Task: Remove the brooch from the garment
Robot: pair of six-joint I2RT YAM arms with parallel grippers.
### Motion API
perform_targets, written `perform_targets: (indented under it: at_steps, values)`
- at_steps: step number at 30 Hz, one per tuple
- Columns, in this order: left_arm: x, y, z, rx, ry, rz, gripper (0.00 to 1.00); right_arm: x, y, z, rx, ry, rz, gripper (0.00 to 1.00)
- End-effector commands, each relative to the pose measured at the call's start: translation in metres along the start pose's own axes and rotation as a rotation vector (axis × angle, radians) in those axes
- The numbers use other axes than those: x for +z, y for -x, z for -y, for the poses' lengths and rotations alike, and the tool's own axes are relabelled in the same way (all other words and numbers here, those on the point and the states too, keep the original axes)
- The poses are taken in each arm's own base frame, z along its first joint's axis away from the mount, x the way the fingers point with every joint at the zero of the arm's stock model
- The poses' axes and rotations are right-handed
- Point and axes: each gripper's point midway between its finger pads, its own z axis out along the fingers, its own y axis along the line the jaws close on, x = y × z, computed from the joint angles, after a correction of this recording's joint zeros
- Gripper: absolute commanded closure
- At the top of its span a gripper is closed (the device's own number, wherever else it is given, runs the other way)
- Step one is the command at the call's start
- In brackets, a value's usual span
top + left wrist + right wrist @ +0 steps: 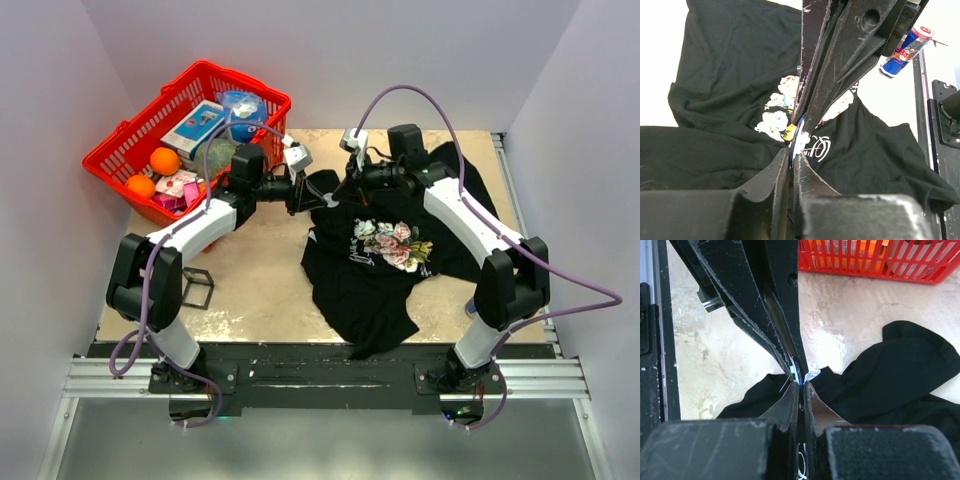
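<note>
Top view: a black shirt (pixel 370 290) lies crumpled on the table (pixel 250 270), right of centre, with its flower print (pixel 393 243) facing up. Both arms reach inward, and their tips meet over the far left edge of the cloth.

Left hand (pixel 794 157): the fingers are nearly together, pinching the brooch (pixel 797 140). Its own camera shows the brooch edge-on, a thin disc with a blue rim and a pale face, standing in the narrow slot between the two tips.

Right hand (pixel 801 387): the fingers are pressed together, tip to tip against the left hand. In the left wrist view its fingers (pixel 840 60) come down from the top and close at the upper edge of the same disc. I cannot tell whether they grip the brooch itself.

Brooch position: in the air above the shirt's far left edge, between the two sets of tips. The black cloth lies below that spot.

Surroundings: a red basket (pixel 865 262) sits at the far left corner of the table and holds oranges (pixel 165 160) and boxes. In the left wrist view, a blue and silver drink can (pixel 905 52) lies on the table just beyond the shirt.
</note>
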Motion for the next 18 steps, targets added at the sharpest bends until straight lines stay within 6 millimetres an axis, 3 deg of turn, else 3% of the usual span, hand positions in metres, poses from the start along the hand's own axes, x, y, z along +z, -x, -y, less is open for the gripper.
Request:
perform_targets:
  at_steps: [1,3,5,6,9,11,15,18]
  values:
    - [0.002,0.023,0.006,0.053,-0.035,0.044,0.99,0.001,0.006,0.001,-0.016,0.001,0.020,1.00]
    - [0.002,0.021,0.006,0.052,-0.032,0.040,1.00,0.002,0.006,0.001,-0.012,0.000,0.019,1.00]
    - [0.001,0.019,0.006,0.063,-0.031,0.029,1.00,0.000,0.007,0.003,-0.005,-0.016,0.019,0.91]
    - [0.000,0.021,0.006,0.082,-0.027,0.025,1.00,0.000,0.009,0.004,0.001,-0.023,0.019,0.81]
    - [-0.012,0.010,0.004,0.148,0.005,-0.052,1.00,-0.012,0.017,0.020,0.033,-0.130,0.027,0.65]
    - [-0.027,-0.010,0.001,0.193,0.034,-0.144,1.00,-0.021,0.024,0.029,0.072,-0.185,0.053,0.58]
    - [-0.056,-0.027,0.003,0.218,0.083,-0.217,1.00,-0.026,0.025,0.031,0.072,-0.181,0.064,0.49]
    - [-0.063,-0.031,0.006,0.205,0.095,-0.236,1.00,-0.023,0.015,0.023,0.048,-0.128,0.042,0.47]
